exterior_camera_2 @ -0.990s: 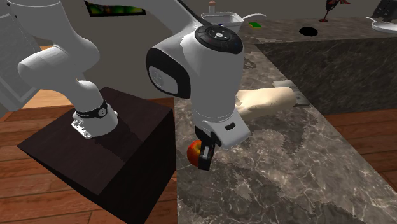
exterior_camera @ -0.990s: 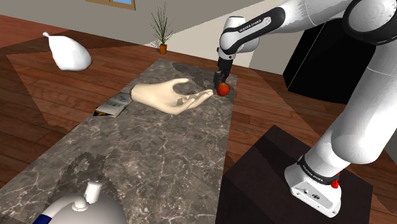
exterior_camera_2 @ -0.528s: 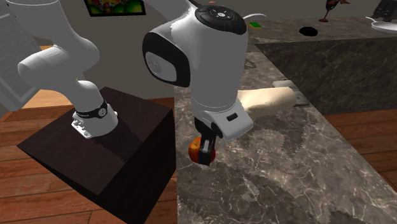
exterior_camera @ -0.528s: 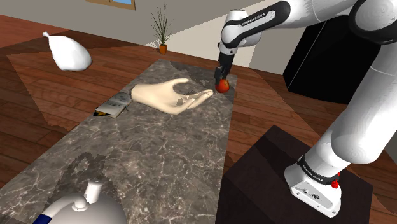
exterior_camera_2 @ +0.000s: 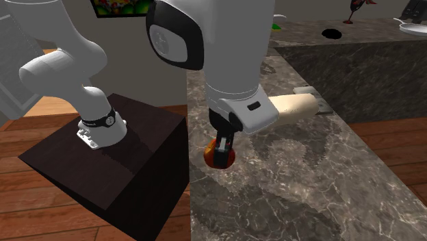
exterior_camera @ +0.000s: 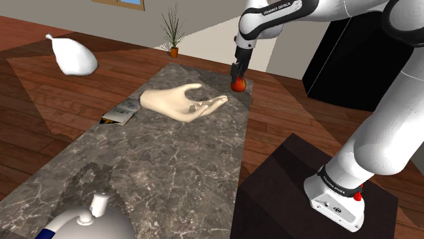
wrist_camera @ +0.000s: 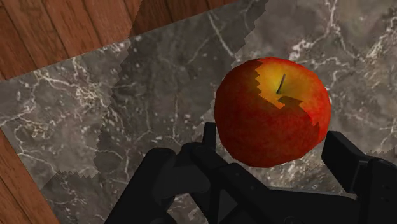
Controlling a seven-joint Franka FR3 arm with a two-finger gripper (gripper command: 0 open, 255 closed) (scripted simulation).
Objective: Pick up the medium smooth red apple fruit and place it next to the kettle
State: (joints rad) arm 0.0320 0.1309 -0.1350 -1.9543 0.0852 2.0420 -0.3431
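A medium, smooth red apple with a yellow patch around its stem is clasped between the two fingers of the all-black gripper, which are closed narrowly on the fruit's sides with the stem end turned towards the palm. In the shoulder view the apple is seen hanging beneath the gripper over the far corner of the dark, white-veined marble countertop, close to the long edge that faces the dark box stand. In the second exterior view the fruit appears to be clear of the stone, though the gap beneath it cannot be made out with certainty. The picking-up step is therefore judged to be done, and the carrying step to be in hand. The rounded pale grey kettle with a knobbed lid is found at the opposite, near end of the countertop, well apart from the apple and partly cut off by the picture's edge. Between the two, a pale beige model of an open hand lies across the far half of the surface, with a small flat packet at its wrist by the other long edge. For the next move the apple would need to be carried along the countertop's length, high enough to pass over the model hand or kept towards the stand-side edge, then lowered onto bare marble just beside the kettle without its body being struck, and released only once it rests there.
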